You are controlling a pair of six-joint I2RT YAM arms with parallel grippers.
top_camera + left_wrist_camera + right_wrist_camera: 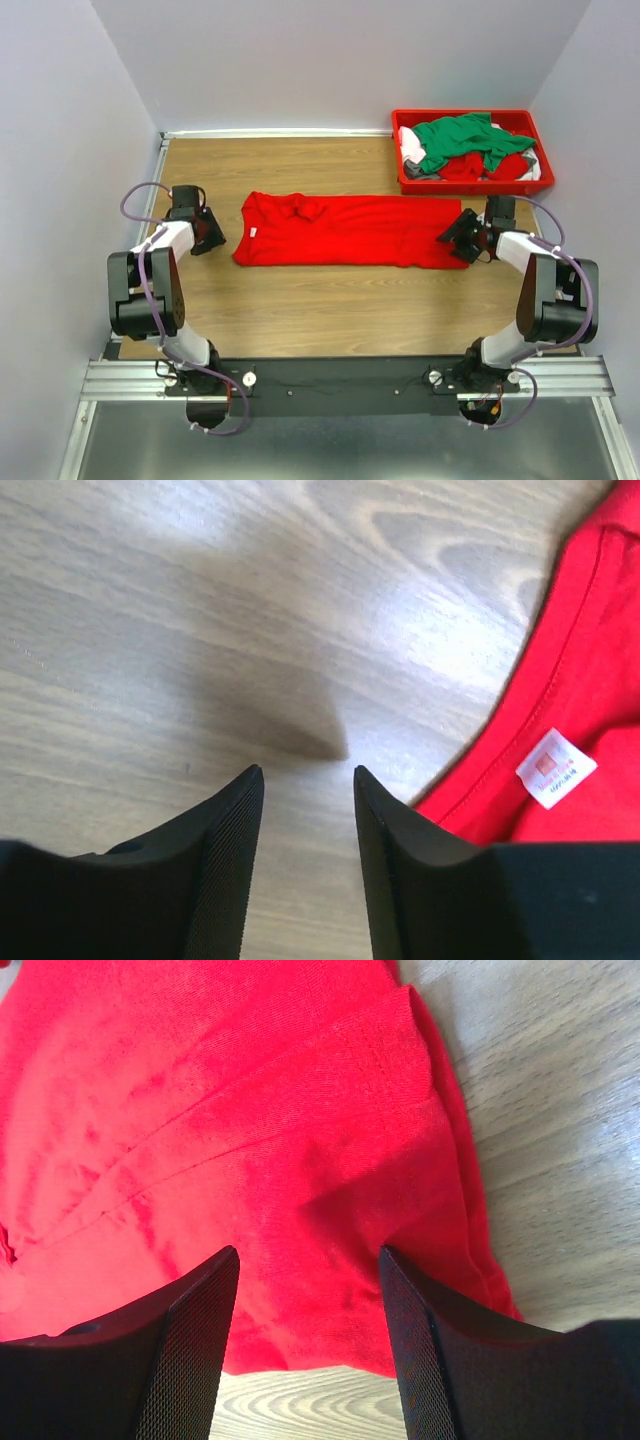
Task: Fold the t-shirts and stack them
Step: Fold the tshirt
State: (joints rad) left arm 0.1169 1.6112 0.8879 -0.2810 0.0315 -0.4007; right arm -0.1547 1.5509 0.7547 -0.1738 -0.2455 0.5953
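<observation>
A red t-shirt (pixel 345 231) lies folded into a long strip across the wooden table, collar end to the left. My left gripper (pixel 212 232) is open and empty, over bare wood just left of the shirt's collar end. In the left wrist view (pixel 305 775) the red collar edge (pixel 560 670) with a white label (pixel 556 767) lies to the right of my fingers. My right gripper (pixel 457 234) is open at the shirt's right end. In the right wrist view (pixel 308 1255) red cloth (pixel 250 1110) lies between and beyond my fingers.
A red plastic bin (pixel 472 184) at the back right holds a heap of shirts: a green one (pixel 465 140) on top, red and white ones under it. Grey walls close the table on three sides. Both arm bases sit on the rail at the near edge.
</observation>
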